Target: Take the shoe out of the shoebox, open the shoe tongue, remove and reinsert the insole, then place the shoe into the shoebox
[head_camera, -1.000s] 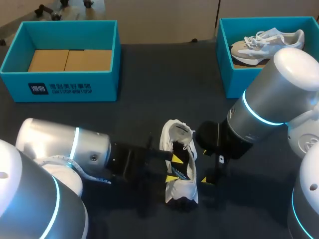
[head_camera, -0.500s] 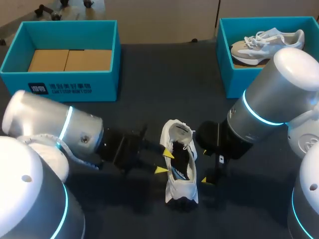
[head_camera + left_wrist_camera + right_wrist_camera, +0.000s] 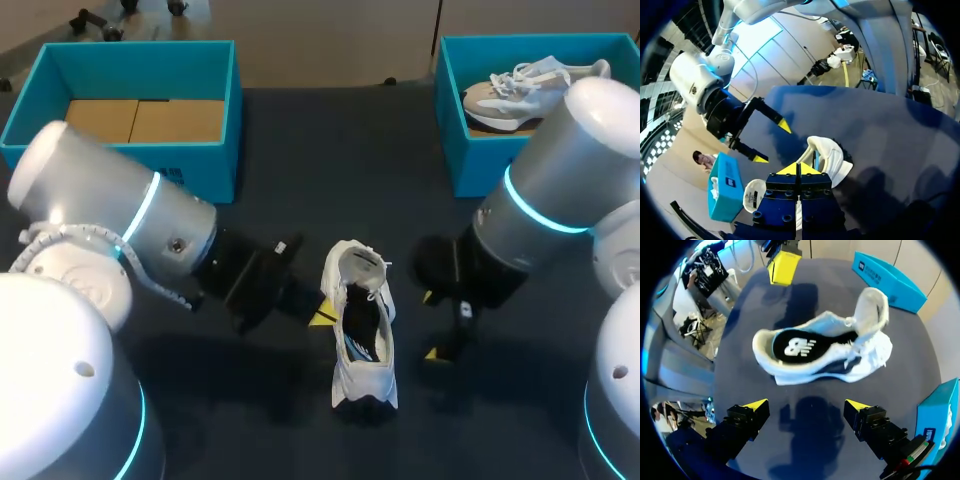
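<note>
A white shoe point(image 3: 362, 335) lies on the dark table between my two grippers, its tongue point(image 3: 873, 306) pulled up. The dark insole point(image 3: 796, 347) with a white logo lies flat inside it. My left gripper point(image 3: 322, 317) is shut on nothing, its yellow tips point(image 3: 798, 169) pressed together just off the shoe's point(image 3: 826, 156) left side. My right gripper point(image 3: 431, 325) stands open to the right of the shoe. In the right wrist view the shoe point(image 3: 826, 354) lies ahead of the open right gripper point(image 3: 806, 405), apart from both fingers.
A teal shoebox point(image 3: 120, 175) with cardboard inside stands at the back left. A second teal shoebox point(image 3: 452, 120) at the back right holds another pale shoe point(image 3: 520, 85). My bulky arm links flank the shoe on both sides.
My left gripper has drawn out of the shoe's opening to the left and shut. My right arm has backed off slightly to the right, still open.
</note>
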Motion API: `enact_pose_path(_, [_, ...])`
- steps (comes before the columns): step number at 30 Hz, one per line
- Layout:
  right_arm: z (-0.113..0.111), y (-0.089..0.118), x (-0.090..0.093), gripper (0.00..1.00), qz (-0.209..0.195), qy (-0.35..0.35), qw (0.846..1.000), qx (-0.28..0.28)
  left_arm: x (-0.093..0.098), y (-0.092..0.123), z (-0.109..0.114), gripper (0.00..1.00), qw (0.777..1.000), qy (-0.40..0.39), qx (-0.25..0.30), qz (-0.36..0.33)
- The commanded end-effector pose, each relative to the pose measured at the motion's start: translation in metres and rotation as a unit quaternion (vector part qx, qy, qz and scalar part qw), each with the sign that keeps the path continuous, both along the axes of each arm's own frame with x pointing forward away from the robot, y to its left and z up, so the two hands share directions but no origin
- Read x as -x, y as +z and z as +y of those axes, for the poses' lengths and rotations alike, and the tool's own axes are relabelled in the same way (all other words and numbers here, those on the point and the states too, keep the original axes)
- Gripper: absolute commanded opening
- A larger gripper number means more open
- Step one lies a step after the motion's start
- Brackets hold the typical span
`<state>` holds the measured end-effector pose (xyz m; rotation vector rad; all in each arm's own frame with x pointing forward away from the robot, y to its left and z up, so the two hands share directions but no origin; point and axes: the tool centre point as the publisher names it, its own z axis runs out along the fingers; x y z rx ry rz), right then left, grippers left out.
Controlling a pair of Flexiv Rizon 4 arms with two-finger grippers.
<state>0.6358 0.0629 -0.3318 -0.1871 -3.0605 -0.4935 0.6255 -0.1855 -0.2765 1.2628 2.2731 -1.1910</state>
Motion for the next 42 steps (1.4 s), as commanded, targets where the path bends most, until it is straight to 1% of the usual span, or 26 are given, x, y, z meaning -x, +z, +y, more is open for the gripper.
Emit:
enact_pose_path(1, [-0.036, 0.021, 0.005, 1.00, 0.000, -0.004, 1.000, -0.005, -0.002, 0.007, -0.004, 0.00, 0.996, -0.047, -0.070, 0.014])
enact_pose_path(2, [-0.042, 0.022, 0.005, 1.00, -0.005, 0.000, 1.000, -0.015, -0.001, 0.008, -0.005, 0.00, 0.995, -0.055, -0.078, 0.017])
enact_pose_path(4, [-0.055, 0.025, 0.005, 1.00, -0.003, -0.011, 1.000, -0.006, 0.000, 0.009, -0.007, 0.00, 0.994, -0.064, -0.094, 0.012])
enact_pose_path(5, [-0.060, 0.026, 0.005, 1.00, -0.007, -0.012, 1.000, -0.015, -0.001, 0.010, -0.008, 0.00, 0.992, -0.071, -0.102, 0.013])
enact_pose_path(6, [-0.066, 0.027, 0.005, 1.00, -0.005, -0.019, 1.000, -0.012, -0.001, 0.011, -0.009, 0.00, 0.991, -0.076, -0.108, 0.013])
enact_pose_path(7, [-0.071, 0.028, 0.005, 1.00, -0.003, -0.022, 1.000, -0.007, -0.001, 0.012, -0.011, 0.00, 0.990, -0.082, -0.118, 0.009])
enact_pose_path(9, [-0.080, 0.029, 0.004, 1.00, -0.003, -0.027, 0.999, -0.018, -0.002, 0.014, -0.014, 0.00, 0.984, -0.103, -0.147, 0.011])
enact_pose_path(10, [-0.092, 0.026, 0.001, 1.00, 0.012, -0.063, 0.998, -0.020, -0.002, 0.014, -0.014, 0.00, 0.984, -0.103, -0.147, 0.011])
enact_pose_path(11, [-0.098, 0.025, 0.001, 1.00, 0.015, -0.082, 0.996, -0.026, -0.002, 0.014, -0.014, 0.00, 0.984, -0.103, -0.147, 0.011])
enact_pose_path(27, [-0.098, 0.025, 0.001, 1.00, 0.015, -0.082, 0.996, -0.026, -0.002, 0.014, -0.014, 0.00, 0.984, -0.103, -0.147, 0.011])
enact_pose_path(31, [-0.114, 0.032, -0.002, 1.00, 0.029, -0.109, 0.993, -0.021, -0.010, 0.011, -0.018, 0.00, 0.972, -0.151, -0.176, -0.025])
enact_pose_path(35, [-0.131, 0.036, -0.004, 1.00, 0.039, -0.123, 0.991, -0.020, -0.023, 0.008, -0.022, 0.00, 0.961, -0.184, -0.201, -0.043])
enact_pose_path(40, [-0.148, 0.038, -0.009, 1.00, 0.052, -0.129, 0.990, -0.029, -0.030, 0.000, -0.027, 0.00, 0.943, -0.226, -0.240, -0.054])
enact_pose_path(42, [-0.154, 0.038, -0.011, 1.00, 0.057, -0.137, 0.988, -0.036, -0.030, -0.005, -0.029, 0.00, 0.931, -0.255, -0.257, -0.057])
